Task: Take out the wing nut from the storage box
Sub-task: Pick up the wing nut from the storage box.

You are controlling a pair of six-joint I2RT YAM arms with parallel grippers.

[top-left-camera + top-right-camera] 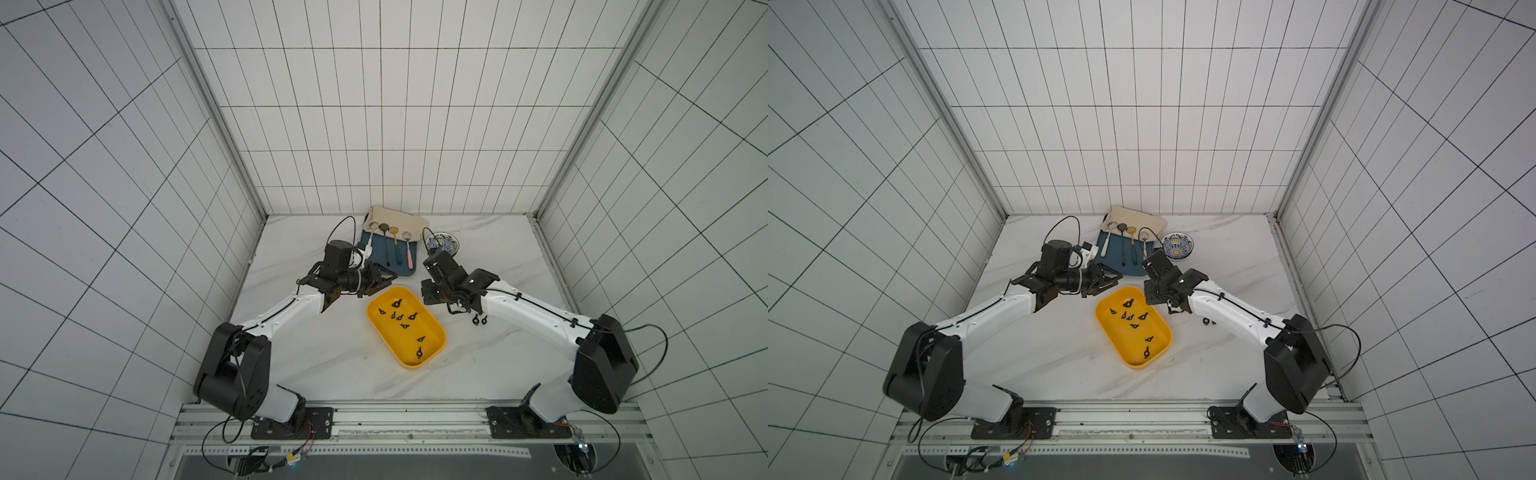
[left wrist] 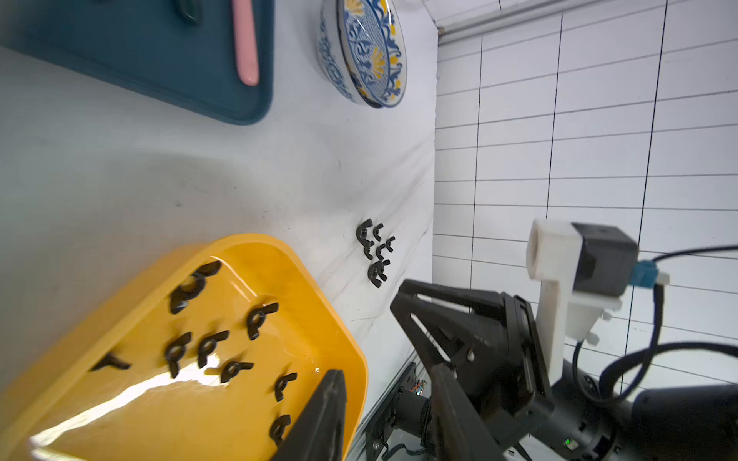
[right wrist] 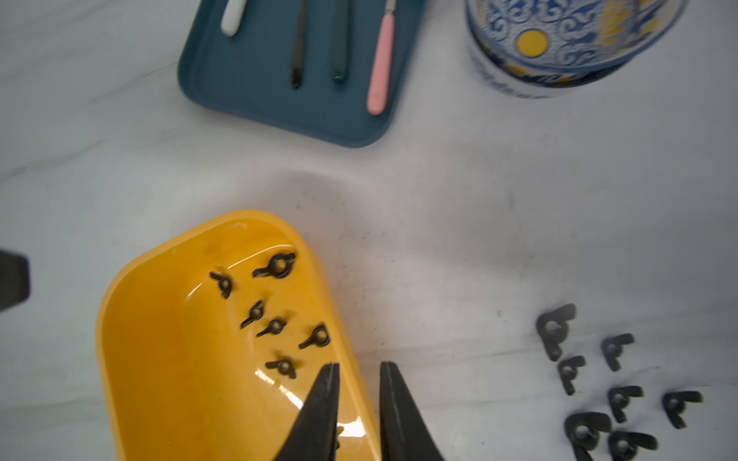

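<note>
Two fingers (image 3: 319, 407) of the right end effector (image 3: 358, 369) stand slightly apart, empty.

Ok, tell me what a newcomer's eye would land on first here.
The bright yellow storage box in the middle of the white table, dotted with black wing nuts, grabs the eye first. Next comes the small pile of wing nuts already out on the table beside it, on the robot's right. The right gripper hangs open at the box's rim.

Wing nuts (image 1: 400, 317) in storage box (image 1: 432, 328); loose nuts (image 1: 479, 319) on table (image 1: 332, 353) rightward; tray (image 1: 405, 272), bowl (image 1: 449, 243) behind.
</note>
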